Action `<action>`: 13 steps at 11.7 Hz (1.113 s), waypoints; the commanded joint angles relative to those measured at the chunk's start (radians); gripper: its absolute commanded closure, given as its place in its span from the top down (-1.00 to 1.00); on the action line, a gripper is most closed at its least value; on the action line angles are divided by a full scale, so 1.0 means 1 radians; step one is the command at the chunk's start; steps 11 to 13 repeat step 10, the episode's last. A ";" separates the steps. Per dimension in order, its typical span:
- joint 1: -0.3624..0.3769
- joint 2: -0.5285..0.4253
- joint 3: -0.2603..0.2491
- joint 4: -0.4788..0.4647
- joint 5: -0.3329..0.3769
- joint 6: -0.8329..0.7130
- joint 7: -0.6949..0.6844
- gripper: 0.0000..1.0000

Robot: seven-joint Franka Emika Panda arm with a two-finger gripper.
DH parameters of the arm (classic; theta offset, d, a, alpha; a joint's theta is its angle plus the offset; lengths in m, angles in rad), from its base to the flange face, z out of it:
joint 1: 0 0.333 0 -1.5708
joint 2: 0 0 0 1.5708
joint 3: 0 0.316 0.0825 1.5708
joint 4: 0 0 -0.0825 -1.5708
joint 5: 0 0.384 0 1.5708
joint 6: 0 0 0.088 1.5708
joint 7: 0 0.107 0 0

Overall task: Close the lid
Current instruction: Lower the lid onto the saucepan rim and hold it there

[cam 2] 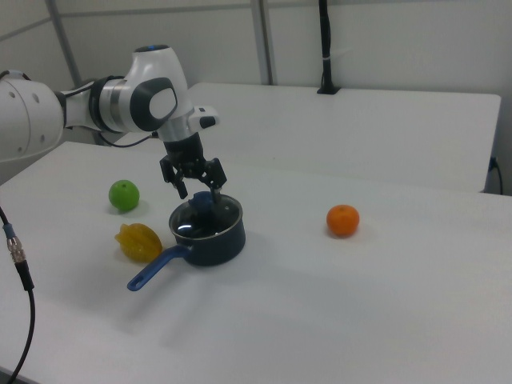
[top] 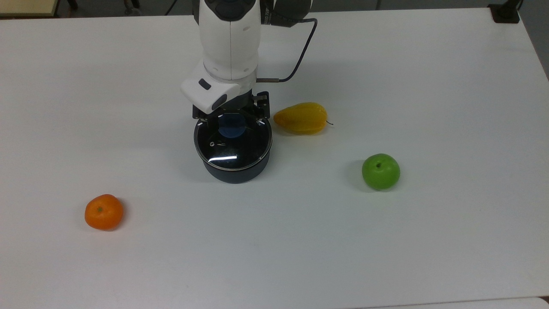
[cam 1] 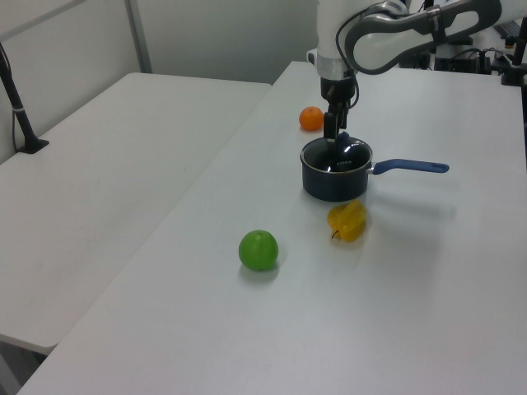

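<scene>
The round glass lid [top: 233, 148] with its metal rim lies flat on the dark saucepan [top: 233, 175], centred over its mouth. Its blue knob [top: 232, 125] stands free at the middle. My gripper [top: 231, 116] hovers just above the knob, open, with one finger on each side of it and nothing held. The right view has the gripper [cam 2: 200, 189] spread wide over the knob [cam 2: 202, 199] and the lid [cam 2: 194, 222]. In the left view the gripper [cam 1: 331, 129] hangs a little above the saucepan [cam 1: 333, 178].
A yellow fruit [top: 301, 117] lies close to the saucepan on the top view's right. A green apple [top: 380, 171] sits further right, an orange [top: 104, 211] at the front left. The saucepan's blue handle [cam 1: 412, 165] sticks out under the arm.
</scene>
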 commanded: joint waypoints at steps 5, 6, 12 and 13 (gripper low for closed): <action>0.039 -0.317 -0.004 -0.081 -0.015 -0.229 0.119 1.00; 0.033 -0.376 -0.004 -0.128 -0.015 -0.254 0.115 1.00; 0.018 -0.469 -0.009 -0.219 -0.015 -0.265 0.073 1.00; 0.018 -0.469 -0.009 -0.219 -0.015 -0.265 0.073 1.00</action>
